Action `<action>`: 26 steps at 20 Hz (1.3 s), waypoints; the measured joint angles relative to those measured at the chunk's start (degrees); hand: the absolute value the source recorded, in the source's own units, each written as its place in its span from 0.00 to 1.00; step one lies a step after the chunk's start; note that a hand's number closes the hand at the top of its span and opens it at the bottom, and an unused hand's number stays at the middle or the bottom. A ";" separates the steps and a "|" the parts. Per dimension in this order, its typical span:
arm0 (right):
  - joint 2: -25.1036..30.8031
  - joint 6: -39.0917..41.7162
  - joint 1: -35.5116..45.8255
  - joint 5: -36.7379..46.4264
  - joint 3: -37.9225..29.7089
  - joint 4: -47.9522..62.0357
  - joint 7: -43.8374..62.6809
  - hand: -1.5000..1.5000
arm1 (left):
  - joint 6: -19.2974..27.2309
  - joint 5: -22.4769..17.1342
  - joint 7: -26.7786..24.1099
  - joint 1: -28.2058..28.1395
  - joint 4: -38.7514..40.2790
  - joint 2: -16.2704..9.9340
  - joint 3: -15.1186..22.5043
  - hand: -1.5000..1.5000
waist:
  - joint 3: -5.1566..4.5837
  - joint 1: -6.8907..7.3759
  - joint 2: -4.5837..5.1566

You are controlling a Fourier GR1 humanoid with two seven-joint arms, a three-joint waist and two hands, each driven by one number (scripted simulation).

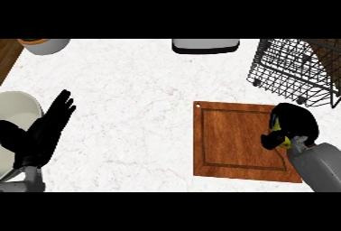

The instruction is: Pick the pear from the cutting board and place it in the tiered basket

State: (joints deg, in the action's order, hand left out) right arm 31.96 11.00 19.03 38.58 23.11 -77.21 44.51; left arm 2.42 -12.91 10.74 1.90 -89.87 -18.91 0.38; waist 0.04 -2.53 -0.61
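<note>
Pear (284, 142) in right hand (293, 124), basket (293, 67) beyond

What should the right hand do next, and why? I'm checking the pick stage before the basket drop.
Probably lift straight up, then carry toward the wire basket. The right hand is curled over the right edge of the cutting board, with a bit of the yellow-green pear showing under it, so the grasp looks made. The left hand rests open at the left.

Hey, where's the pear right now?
In the head view, the pear shows as a yellow sliver inside the curled right hand, at the cutting board's right edge.
</note>
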 measured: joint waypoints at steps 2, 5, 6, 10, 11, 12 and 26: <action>6.11 -2.34 -1.16 -0.36 -3.40 0.25 -6.26 1.00 | 0.34 -0.08 0.00 -0.63 -0.01 -0.12 -0.55 0.50 | 0.27 -1.38 -0.11; 13.00 -7.35 -2.18 -2.25 -9.58 0.66 -15.97 1.00 | 0.74 -0.19 -0.20 -1.47 0.02 -0.07 -1.14 0.50 | 0.56 -2.91 -0.27; 14.60 -9.03 -2.25 -3.62 -12.03 0.72 -19.19 1.00 | 0.81 -0.20 -0.23 -1.62 0.12 -0.13 -1.35 0.50 | 0.62 -3.24 -0.30; 17.79 -14.67 -2.28 -11.74 -22.49 1.81 -31.89 1.00 | 1.05 -0.33 -0.54 -2.33 -0.17 0.13 -1.62 0.50 | 0.81 -3.74 -0.41; 18.42 -15.38 -2.27 -14.07 -25.08 2.40 -35.24 1.00 | 1.04 -0.32 -0.54 -2.29 -0.14 0.14 -1.60 0.50 | 0.81 -3.77 -0.34; 18.92 -15.86 -2.53 -16.41 -27.57 3.27 -38.77 1.00 | 1.10 -0.30 -0.48 -2.21 -0.31 0.24 -1.52 0.50 | 0.79 -3.62 -0.27; 30.85 1.16 1.83 -32.08 -44.20 26.91 -72.17 1.00 | -1.38 1.35 -0.54 2.37 1.73 1.51 0.69 0.50 | 0.08 2.65 0.80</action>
State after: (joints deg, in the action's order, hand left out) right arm 62.80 12.16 20.86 6.50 -21.09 -50.30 -27.66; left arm 1.04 -11.55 10.20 4.27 -88.14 -17.40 1.06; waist 0.12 0.12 0.19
